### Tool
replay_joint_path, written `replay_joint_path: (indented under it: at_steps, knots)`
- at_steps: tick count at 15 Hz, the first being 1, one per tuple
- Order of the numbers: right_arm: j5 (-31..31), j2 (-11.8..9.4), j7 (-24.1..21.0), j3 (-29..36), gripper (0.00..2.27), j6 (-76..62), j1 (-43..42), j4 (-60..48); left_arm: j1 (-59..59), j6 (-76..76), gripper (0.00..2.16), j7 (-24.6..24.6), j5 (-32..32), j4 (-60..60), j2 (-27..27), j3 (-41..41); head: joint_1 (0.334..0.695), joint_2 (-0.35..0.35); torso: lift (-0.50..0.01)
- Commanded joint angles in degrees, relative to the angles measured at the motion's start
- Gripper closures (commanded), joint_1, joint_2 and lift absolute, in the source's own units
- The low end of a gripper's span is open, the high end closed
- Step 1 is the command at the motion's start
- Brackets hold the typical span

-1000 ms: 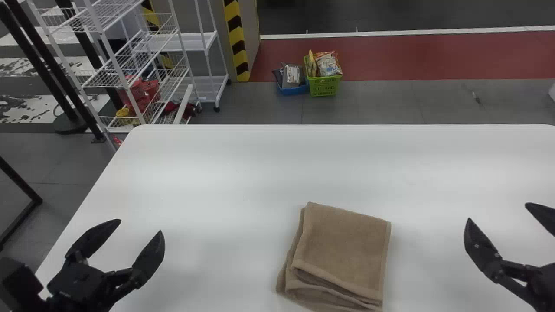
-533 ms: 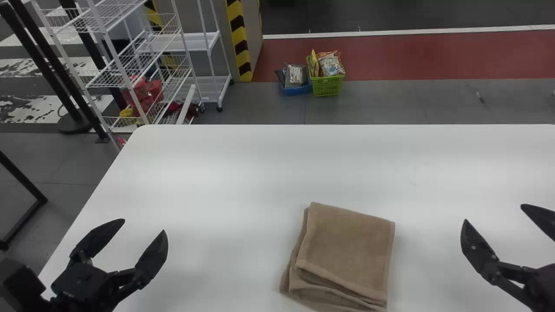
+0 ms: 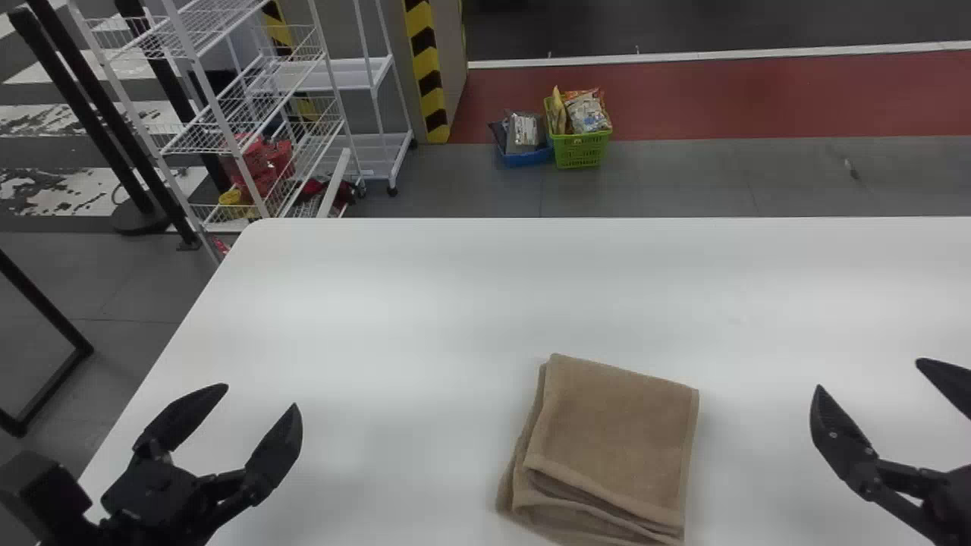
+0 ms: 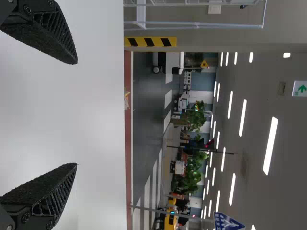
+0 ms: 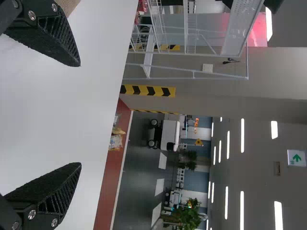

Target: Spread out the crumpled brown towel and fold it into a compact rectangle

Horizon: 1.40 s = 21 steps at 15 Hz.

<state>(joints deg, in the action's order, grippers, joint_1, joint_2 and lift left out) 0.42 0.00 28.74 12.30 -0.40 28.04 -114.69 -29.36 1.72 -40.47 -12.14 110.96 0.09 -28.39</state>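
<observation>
While the left gripper [image 3: 262, 394] hangs with empty jaws spread wide, the brown towel [image 3: 614, 440] lies folded well apart on the surface [image 3: 425, 318]; its uneven near layers could skew if snagged by the right gripper [image 3: 868, 373], whose empty jaws gape too.

Left gripper [image 3: 259, 397]: located at the lower left of the head view, angled forward and inward, its two flat fingers [image 3: 274, 447] spread wide. Right gripper [image 3: 869, 373]: located at the lower right, fingers likewise parted, apparently mirroring that inward angle, though the view's edge crops it.
</observation>
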Motion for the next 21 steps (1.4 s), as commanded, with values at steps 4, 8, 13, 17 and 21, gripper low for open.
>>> replay_joint_path:
  at_steps: [4, 8, 13, 17, 21]
  knots:
    - [-0.3, 0.1, 0.1, -0.1, 0.07, 0.0, -0.1, 0.2, -0.1, 0.0, 0.04, -0.1, 0.2, 0.1, -0.2, -0.1, 0.695, 0.154, -0.127]
    - [-0.9, 0.1, 0.1, -0.2, 0.07, -0.3, -0.3, 0.9, -0.3, 0.0, 0.04, -0.2, 0.2, 0.5, -0.2, -0.5, 0.695, 0.157, -0.127]
    - [-1.0, 0.1, 0.2, -0.3, 0.07, -0.5, -0.3, 0.9, -0.3, 0.0, 0.04, -0.4, -0.1, 0.3, -0.2, -0.7, 0.695, 0.161, -0.127]
    - [-1.0, 0.1, 0.2, -0.6, 0.08, -0.5, -0.3, 0.9, 0.1, 0.0, 0.04, -0.5, -0.1, -0.5, -0.2, -0.7, 0.695, 0.167, -0.127]
    - [-0.9, 0.1, 0.1, -0.8, 0.08, -0.7, -0.3, 0.9, 1.0, -0.5, 0.05, -0.7, -0.8, -2.1, -0.2, -0.7, 0.695, 0.171, -0.127]
